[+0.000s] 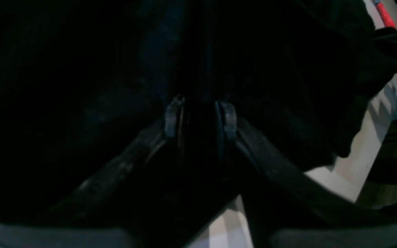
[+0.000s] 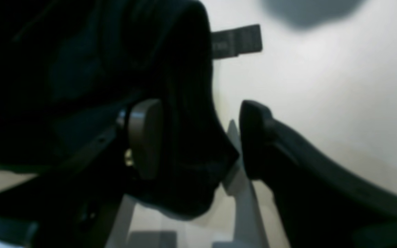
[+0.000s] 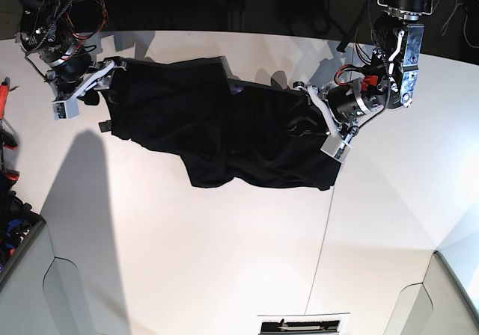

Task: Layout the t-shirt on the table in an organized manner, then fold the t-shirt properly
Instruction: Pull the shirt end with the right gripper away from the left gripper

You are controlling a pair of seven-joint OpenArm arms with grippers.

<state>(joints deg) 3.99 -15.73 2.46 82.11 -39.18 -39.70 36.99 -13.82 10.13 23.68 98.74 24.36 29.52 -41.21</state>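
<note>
t-shirt [image 3: 224,133], black all over from where i stand, is stretched across the far part of the white table [image 3: 187,260], strung between the two arms. it runs from the upper left of the base view down to the right, rumpled and uneven, its lower edge sagging into a loose lobe near the middle. no lettering or picture faces up here, only dark cloth with a faint purple hint near the top fold.

the right gripper [image 2: 198,137] sits at the left end of the cloth in the base view. in its wrist view a thick bunched fold of the shirt lies between the two fingers [image 2: 143,137], pressed against the left one, so it is clenched on the t-shirt. a small dark tag [image 2: 236,40] sticks out from the fabric edge over the pale tabletop.

the left gripper [image 1: 200,119] is at the other end, on the right of the base view. its wrist view is almost wholly dark cloth, with the two fingertips standing a little apart and fabric filling the space between them, so it too is grasping the shirt.

a thin dark seam [image 3: 323,238] runs down the table below the shirt. red tools [image 3: 6,137] lie at the left edge.
</note>
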